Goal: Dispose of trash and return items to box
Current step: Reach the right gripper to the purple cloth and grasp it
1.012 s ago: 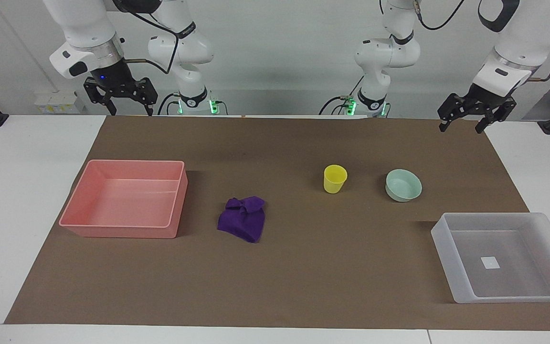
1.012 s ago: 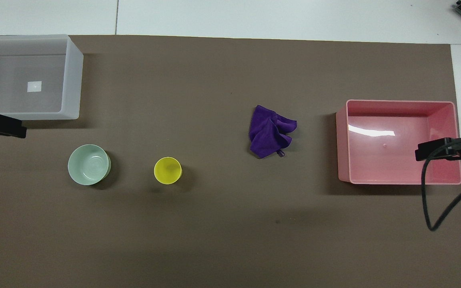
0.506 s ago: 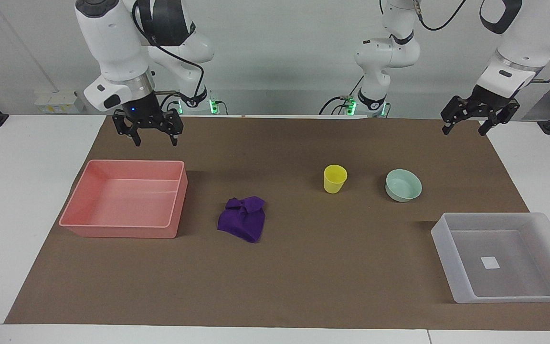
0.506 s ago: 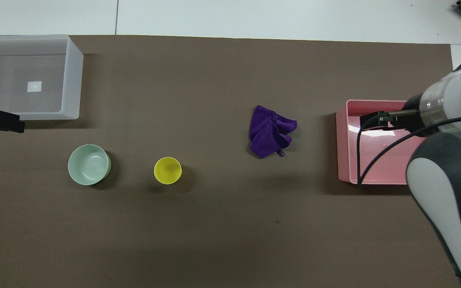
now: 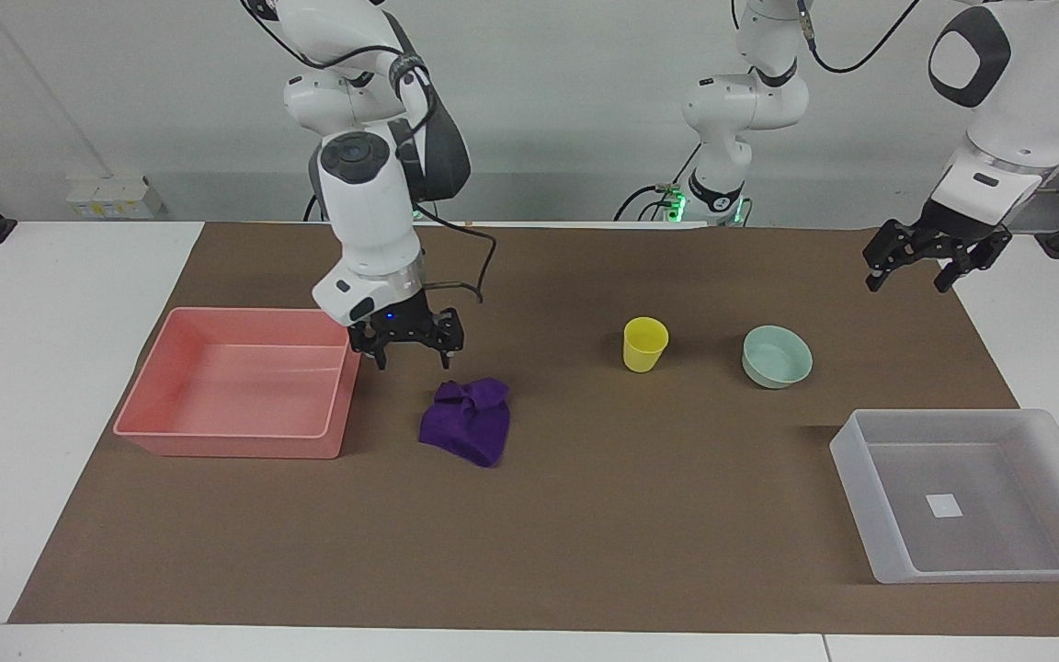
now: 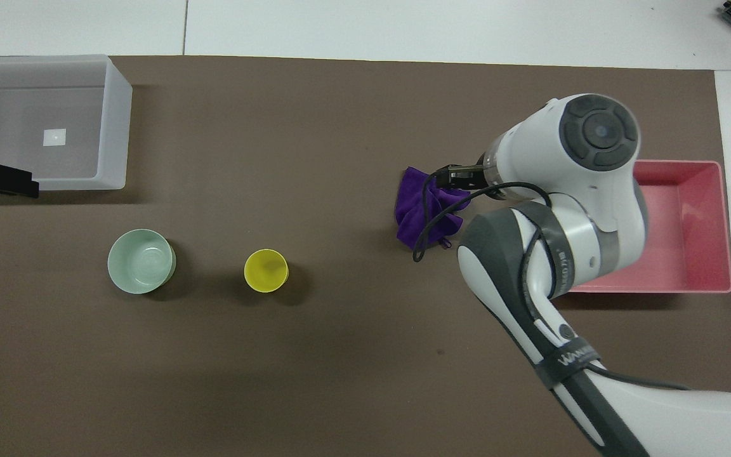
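The right gripper point(image 5: 412, 357) hangs open and empty just above the purple cloth point(image 5: 467, 421), beside the pink tray point(image 5: 235, 450). The left gripper point(image 5: 909, 279) waits open and empty over the mat's edge.

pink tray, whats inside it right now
The pink tray shows only bare floor in the facing view. In the overhead view the right arm covers the end of it beside the purple cloth, so that part is hidden there.

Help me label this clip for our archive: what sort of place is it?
Most likely a robotics lab test bench: two white arms mounted at a white table, a brown paper mat laid as a work surface, and staged props such as a pink tray and purple cloth.
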Controlling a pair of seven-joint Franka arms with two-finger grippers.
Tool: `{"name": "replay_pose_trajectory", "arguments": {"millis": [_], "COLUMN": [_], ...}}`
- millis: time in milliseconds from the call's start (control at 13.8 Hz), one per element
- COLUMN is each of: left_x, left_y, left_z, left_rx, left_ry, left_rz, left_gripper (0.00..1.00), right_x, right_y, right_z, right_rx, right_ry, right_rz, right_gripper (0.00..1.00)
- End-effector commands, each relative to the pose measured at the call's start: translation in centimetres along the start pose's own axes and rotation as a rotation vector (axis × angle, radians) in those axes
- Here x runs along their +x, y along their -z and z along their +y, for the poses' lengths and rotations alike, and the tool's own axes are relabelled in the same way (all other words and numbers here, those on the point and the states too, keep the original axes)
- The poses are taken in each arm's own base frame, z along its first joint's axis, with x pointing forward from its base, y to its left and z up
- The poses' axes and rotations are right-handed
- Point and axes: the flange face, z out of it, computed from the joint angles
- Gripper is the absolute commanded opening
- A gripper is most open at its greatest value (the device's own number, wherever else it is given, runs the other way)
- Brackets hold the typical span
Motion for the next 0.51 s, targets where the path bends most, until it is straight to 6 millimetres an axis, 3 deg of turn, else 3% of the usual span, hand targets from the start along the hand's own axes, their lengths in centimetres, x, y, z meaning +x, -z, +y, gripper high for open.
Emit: {"name": "replay_pose_trajectory", "arguments": {"millis": [0,145,289,434], "left_x": [0.4,1.2,1.6,1.2], "left_y": [-1.5,-3.1,-5.2,-8.3], "left_z": [-1.1,-1.3,-2.3,-2.5], "left_rx": [-0.013,-0.015,-0.015,-0.013], "left_ry": [-0.009,-0.01,-0.025,-0.03], "left_rz": [0.015,0.002,-0.01,-0.004], "left_gripper": [1.0,1.0,1.0,1.0], "right_x": [0.6,-0.1,-1.4,-2.7], "right_y": [-5.0,-7.7,-10.0,-11.0], "right_z": [-2.4,-4.8,-3.7,-2.9], "right_rx": [0.029,0.038,0.018,-0.001], "right_ry": [-0.04,-0.023,0.002,0.013], "right_rz": [0.035,0.037,0.016,-0.01], "right_gripper": [1.0,1.0,1.0,1.0]}}
